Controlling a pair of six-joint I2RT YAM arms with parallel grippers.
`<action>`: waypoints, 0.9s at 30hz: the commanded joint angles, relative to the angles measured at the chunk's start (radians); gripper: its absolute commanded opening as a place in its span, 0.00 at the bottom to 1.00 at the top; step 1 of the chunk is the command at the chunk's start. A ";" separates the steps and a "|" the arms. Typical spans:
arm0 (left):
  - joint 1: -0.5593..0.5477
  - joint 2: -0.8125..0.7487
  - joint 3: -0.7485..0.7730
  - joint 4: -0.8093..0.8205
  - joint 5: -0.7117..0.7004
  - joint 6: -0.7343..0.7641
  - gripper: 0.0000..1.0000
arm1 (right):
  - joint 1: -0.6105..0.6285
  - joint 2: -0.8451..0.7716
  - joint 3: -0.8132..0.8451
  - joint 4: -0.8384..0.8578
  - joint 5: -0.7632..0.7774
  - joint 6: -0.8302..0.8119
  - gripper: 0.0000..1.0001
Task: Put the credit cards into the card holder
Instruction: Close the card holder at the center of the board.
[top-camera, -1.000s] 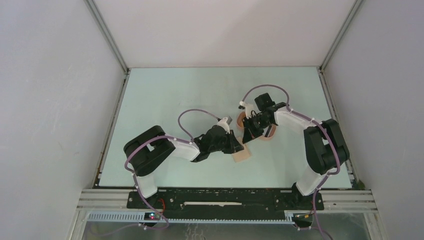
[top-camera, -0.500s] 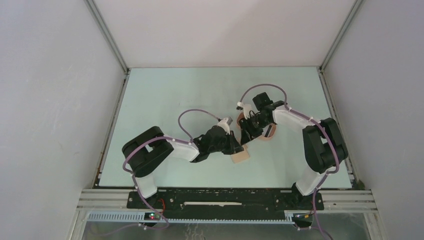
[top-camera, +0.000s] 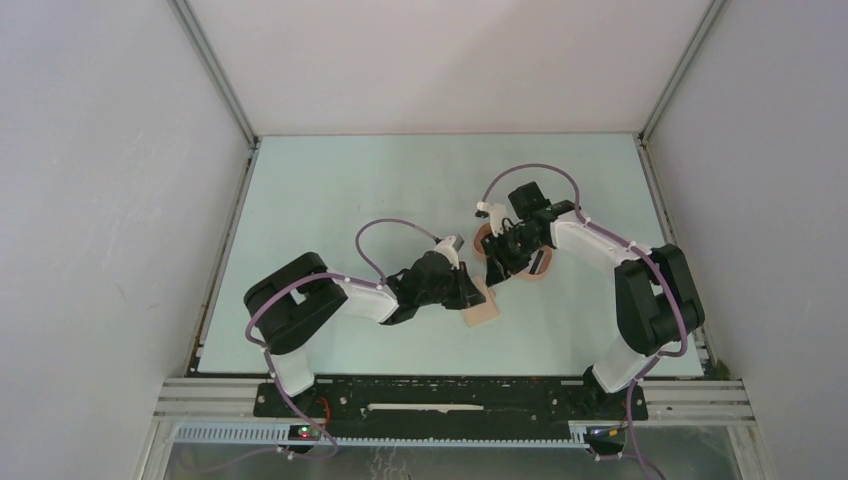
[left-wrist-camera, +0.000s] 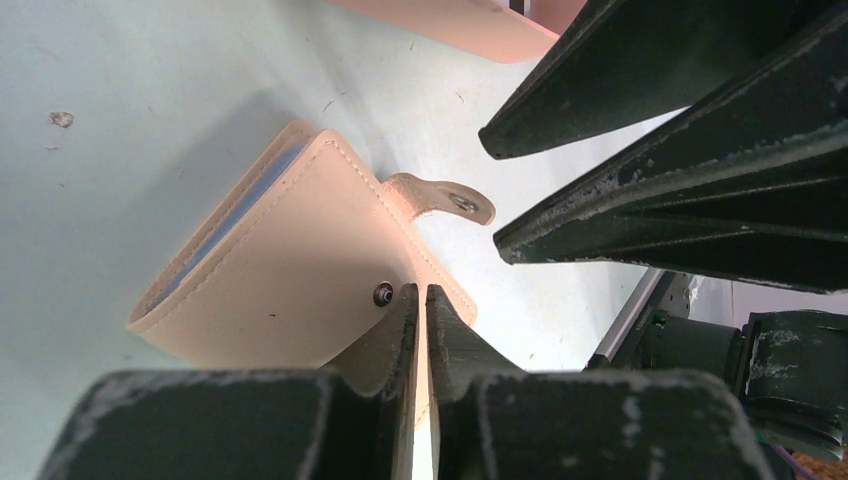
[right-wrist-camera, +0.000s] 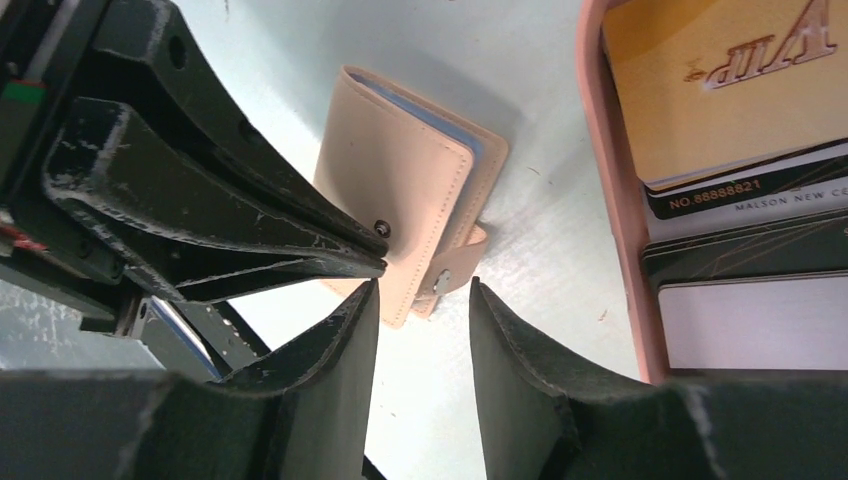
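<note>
L gripper (left-wrist-camera: 420, 292) is shut, fingertips on the face of the card holder's top cover, right by the snap stud (left-wrist-camera: 382, 294). The holder lies folded on the table (left-wrist-camera: 150, 80), near centre, just beside the peach tray (right-wrist-camera: 602, 200). I see 1 blue card (right-wrist-camera: 428, 113) edge-on inside it. R gripper (right-wrist-camera: 420, 295) is open w/ nothing held. Its 2 fingers sit either side of the snap tab (right-wrist-camera: 455, 265); can't tell if they touch it. The tray holds at least 4 credit cards (right-wrist-camera: 720, 95), overlapping: gold VIP, white/black, dark, pale grey.
</note>
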 joint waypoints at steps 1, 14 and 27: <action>0.008 -0.011 -0.011 0.001 -0.009 0.029 0.10 | 0.016 -0.007 0.023 -0.004 0.069 -0.014 0.47; 0.008 -0.017 -0.018 0.000 -0.010 0.027 0.10 | 0.030 0.017 0.024 0.000 0.099 -0.010 0.33; 0.008 -0.018 -0.018 0.001 -0.009 0.029 0.10 | 0.032 0.025 0.023 0.000 0.110 -0.010 0.22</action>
